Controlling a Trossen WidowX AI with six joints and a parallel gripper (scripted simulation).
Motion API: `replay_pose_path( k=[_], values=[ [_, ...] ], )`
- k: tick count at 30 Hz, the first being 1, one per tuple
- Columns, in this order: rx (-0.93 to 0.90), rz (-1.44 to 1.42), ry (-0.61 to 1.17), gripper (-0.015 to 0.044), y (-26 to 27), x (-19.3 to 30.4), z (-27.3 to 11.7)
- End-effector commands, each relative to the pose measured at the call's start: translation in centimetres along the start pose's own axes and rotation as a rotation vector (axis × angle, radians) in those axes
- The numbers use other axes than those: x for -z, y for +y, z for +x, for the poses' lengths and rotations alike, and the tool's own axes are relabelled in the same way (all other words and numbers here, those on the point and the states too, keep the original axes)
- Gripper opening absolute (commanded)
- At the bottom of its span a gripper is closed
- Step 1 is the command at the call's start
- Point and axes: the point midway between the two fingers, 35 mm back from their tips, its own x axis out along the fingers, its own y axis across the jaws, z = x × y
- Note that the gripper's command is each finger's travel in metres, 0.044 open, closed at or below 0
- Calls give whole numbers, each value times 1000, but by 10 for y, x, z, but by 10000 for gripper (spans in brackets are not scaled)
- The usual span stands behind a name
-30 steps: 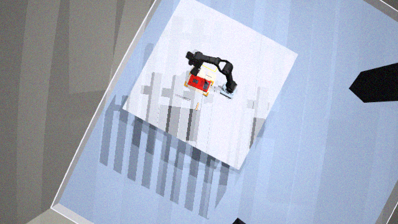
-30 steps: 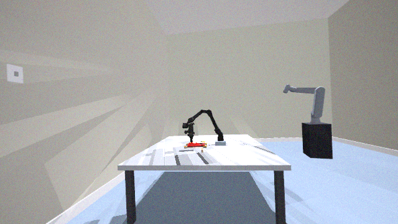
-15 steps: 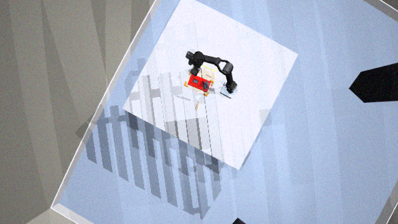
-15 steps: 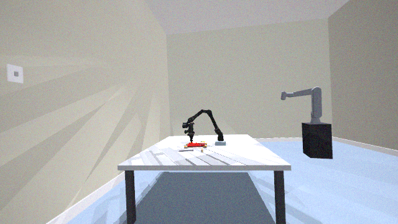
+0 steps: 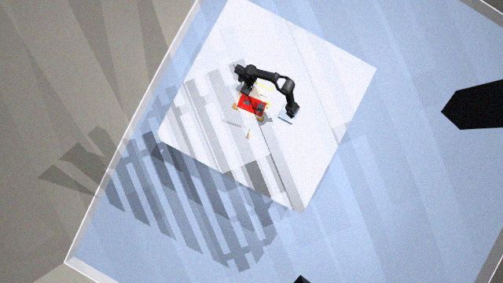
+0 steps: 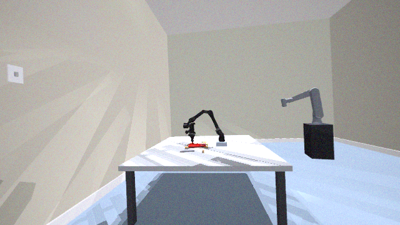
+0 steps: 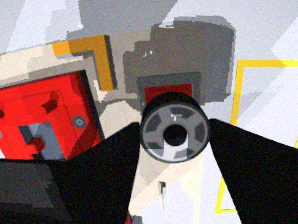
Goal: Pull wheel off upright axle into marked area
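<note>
Tool [image 5: 246, 92] [image 6: 192, 142] [image 7: 173, 127] in top view: at 11 o'clock of red block [image 5: 252, 105] [image 6: 197, 145] [image 7: 37, 107]; wheel hidden.
Exterior: tool points down, low over table [image 5: 314, 71] [image 6: 250, 162]; wheel too small to tell.
Wrist: wheel [image 7: 175, 118] gripped by its rim at 3 and 9 o'clock; marked area [image 7: 236, 95] towards 3 o'clock. Probably light, stiff; keep rim grip, pull straight. Pale T-like mark at 12 o'clock, no readable brand.
</note>
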Motion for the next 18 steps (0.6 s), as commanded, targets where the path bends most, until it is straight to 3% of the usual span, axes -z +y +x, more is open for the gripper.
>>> replay_pose_path(
  k=[1,18],
  values=[
    [1,1,-4,0,0,0,-4],
    [1,0,-3,0,0,0,-10]
  ],
)
